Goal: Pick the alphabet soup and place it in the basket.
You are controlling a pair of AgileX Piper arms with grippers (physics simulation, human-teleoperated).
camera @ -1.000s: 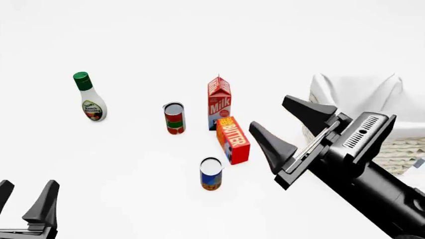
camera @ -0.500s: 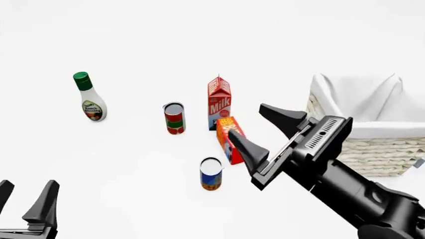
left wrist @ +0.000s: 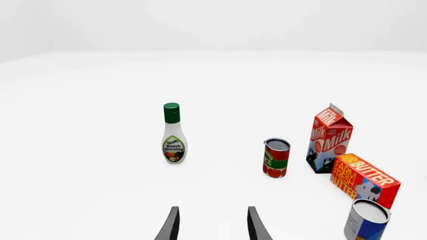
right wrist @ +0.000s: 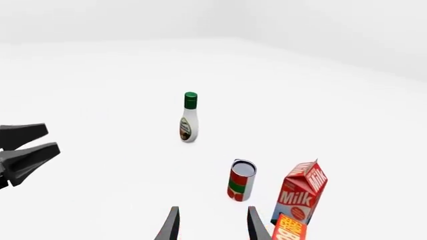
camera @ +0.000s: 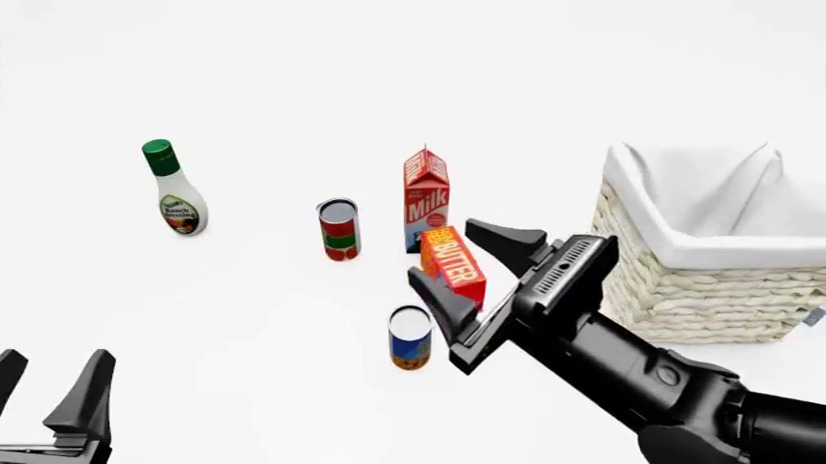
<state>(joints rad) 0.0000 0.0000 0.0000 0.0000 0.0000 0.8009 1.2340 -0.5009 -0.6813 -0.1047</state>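
Right gripper (camera: 459, 269) wide apart, beside butter box (camera: 454, 262) above alphabet soup (camera: 410, 337); left gripper (camera: 49, 389) parted, low; basket (camera: 697, 280) holds only cloth.

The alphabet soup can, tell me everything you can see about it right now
The alphabet soup can is a small cylinder with a silvery-white flat top, a blue upper label and an orange-red lower band. It looks like metal with a printed wrap. It stands upright on the white table, nearest the camera of the groceries, just in front of the butter box with a gap between them. Nothing grips it: the right hand hangs open just to its right, not touching. The left wrist view catches it at the frame's edge.
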